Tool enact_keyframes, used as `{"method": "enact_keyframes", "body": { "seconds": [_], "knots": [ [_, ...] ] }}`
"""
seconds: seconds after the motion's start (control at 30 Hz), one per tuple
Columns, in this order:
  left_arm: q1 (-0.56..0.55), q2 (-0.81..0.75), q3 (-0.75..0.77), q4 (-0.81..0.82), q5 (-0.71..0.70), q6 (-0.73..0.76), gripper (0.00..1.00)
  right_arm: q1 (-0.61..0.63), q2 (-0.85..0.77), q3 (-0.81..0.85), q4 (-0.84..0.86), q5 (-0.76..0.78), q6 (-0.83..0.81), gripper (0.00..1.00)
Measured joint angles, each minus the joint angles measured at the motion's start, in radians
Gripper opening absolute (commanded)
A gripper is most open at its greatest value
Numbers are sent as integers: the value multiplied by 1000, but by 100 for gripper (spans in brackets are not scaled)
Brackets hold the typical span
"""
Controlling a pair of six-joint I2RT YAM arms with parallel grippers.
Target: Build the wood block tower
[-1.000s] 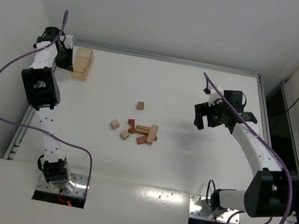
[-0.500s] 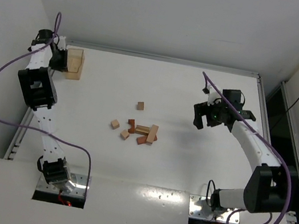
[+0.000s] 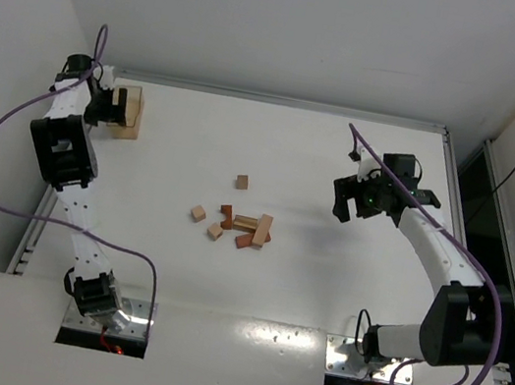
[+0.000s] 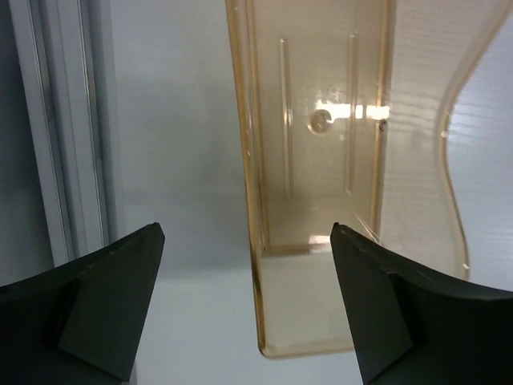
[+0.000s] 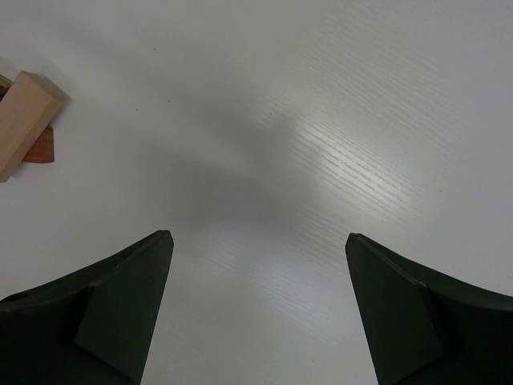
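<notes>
Several small wood blocks lie loose and flat mid-table, none stacked as a tower. A tan bar (image 3: 263, 228) and a reddish block (image 3: 244, 240) touch in a cluster, a tan cube (image 3: 198, 213) sits to its left, and a lone cube (image 3: 241, 182) lies behind. My left gripper (image 3: 110, 109) (image 4: 247, 233) is open at the far left corner, with one wall of a translucent tan plastic box (image 3: 130, 110) (image 4: 321, 160) between its fingers. My right gripper (image 3: 347, 203) (image 5: 258, 241) hangs open over bare table, right of the cluster. The tan bar (image 5: 24, 120) shows at the left edge of the right wrist view.
The table's raised metal rim (image 3: 283, 101) runs along the back. A rail (image 4: 56, 128) lies just left of the box. White walls close in on the left and behind. A dark gap (image 3: 497, 195) lies beyond the right edge.
My left gripper went from shut on the plastic box to open, and the box now rests slightly further left in the corner. The right arm barely shifted.
</notes>
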Motion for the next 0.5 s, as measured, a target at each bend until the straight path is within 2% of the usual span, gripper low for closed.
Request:
{"method": "enact_keyframes", "body": {
  "seconds": [0.13,0.27,0.4,0.5],
  "knots": [
    [0,-74,-26,8,31,-15,84,0,-2,0,-3,-1,0,87],
    [0,-174,9,3,79,-60,84,0,-24,0,-15,-5,1,87],
    [-9,-338,16,1,149,-96,84,18,-72,0,-15,-22,1,89],
    [-34,-512,-72,6,199,-99,84,84,-93,2,-14,-37,-9,92]
  ]
}}
